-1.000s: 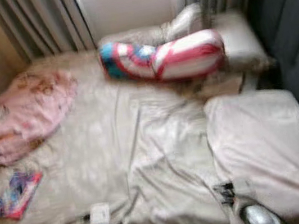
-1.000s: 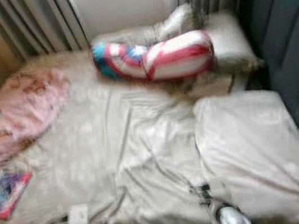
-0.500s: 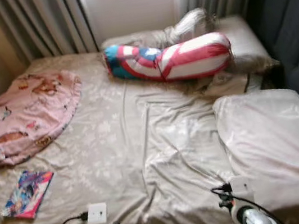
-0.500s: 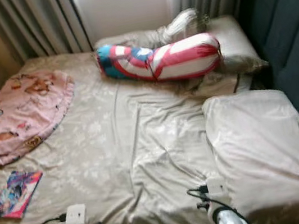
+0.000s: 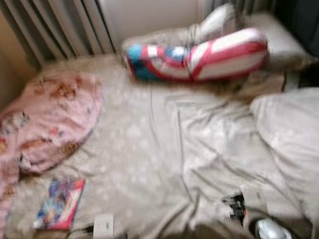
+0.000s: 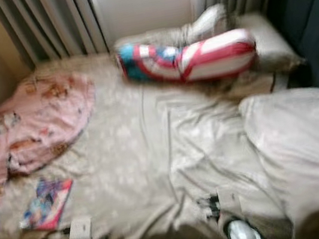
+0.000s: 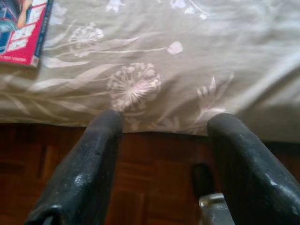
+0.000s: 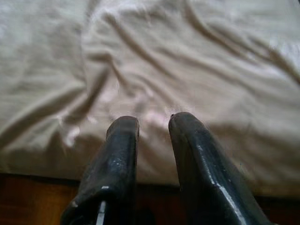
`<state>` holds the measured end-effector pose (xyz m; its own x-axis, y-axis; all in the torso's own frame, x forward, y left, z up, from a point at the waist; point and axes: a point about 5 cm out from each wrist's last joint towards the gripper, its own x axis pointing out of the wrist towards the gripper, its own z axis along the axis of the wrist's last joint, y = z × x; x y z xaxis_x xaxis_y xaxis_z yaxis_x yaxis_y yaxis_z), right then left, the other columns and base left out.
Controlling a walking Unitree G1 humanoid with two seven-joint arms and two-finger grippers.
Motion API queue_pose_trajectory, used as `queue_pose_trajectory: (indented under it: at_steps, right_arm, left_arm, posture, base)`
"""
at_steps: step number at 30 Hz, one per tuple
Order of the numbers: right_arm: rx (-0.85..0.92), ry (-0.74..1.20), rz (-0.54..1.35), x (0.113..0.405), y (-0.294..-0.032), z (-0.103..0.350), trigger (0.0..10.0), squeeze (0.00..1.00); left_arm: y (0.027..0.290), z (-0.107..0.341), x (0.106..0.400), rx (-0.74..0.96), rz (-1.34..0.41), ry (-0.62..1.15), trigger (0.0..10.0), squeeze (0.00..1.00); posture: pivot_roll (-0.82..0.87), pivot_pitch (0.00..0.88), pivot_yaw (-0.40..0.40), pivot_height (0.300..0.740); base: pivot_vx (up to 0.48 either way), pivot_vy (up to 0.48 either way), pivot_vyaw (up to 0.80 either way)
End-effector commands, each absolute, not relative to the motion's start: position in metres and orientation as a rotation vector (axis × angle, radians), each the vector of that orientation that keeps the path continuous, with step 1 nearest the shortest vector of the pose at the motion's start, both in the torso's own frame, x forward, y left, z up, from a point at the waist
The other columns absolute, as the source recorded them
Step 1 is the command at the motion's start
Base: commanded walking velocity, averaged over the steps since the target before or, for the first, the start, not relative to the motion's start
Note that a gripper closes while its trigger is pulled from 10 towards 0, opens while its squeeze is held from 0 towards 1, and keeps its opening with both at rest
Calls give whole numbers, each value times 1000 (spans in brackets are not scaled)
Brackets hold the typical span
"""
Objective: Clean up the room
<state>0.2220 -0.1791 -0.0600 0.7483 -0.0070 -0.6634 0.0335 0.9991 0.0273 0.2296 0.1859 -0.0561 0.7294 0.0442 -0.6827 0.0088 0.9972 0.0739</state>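
Bed (image 5: 170,148): wide, covered by a beige sheet with a pale flower print, rumpled into long creases through the middle of the frame. Head views are soft with blur.

Pink blanket (image 5: 39,123): cartoon-printed, bunched at the left side of the frame, spilling over the bed's left edge.

Book (image 5: 59,203): thin, bright red-and-blue cover, lying flat at the lower left, just below the blanket and close to the near edge of the bed. Its corner also shows in the left wrist view (image 7: 21,30).

Long cushion (image 5: 198,59): red, white and blue stripes with a star patch, lying crosswise at the upper centre, resting against a beige pillow (image 5: 278,46) at the upper right.

Large pale pillow (image 5: 312,144): at the right of the frame, reaching the near edge.

Grey curtains (image 5: 56,23): across the top, flanking a bright window.

Left pincer (image 7: 161,133): fingers spread wide, holding nothing, poised at the near edge of the bed with dark wooden floor (image 7: 154,178) beneath.

Right pincer (image 8: 152,124): fingers nearly together with a narrow gap, nothing between them, at the sheet's near edge.

The middle of the bed lies open between book and large pillow.
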Motion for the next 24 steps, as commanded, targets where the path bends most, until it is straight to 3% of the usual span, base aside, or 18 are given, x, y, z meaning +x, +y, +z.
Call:
queue_pose_trajectory:
  at_steps: [1,20,21,22,24]
  right_arm:
    - [46,728,-15,222,-176,-60,10000,0]
    - [86,854,-96,196,-182,-77,10000,0]
    - [85,853,-98,196,-183,-77,10000,824]
    - [85,851,-100,196,-183,-77,10000,1000]
    - [86,850,-106,196,-184,-77,10000,1000]
  left_arm:
    - [194,-55,231,93,30,754,10000,0]
    - [201,-53,232,66,83,755,10000,0]
    - [201,-53,232,66,81,756,10000,0]
    - [201,-53,231,66,80,757,10000,0]
    - [200,-54,231,64,76,760,10000,0]
  posture:
    - [-92,8,13,740]
    - [-100,8,10,740]
    - [-100,8,10,740]
    - [-99,8,10,740]
    - [-101,7,10,740]
  base:
    - [0,431,0]
    - [0,438,0]
    - [0,439,0]
    - [0,439,0]
    - [0,439,0]
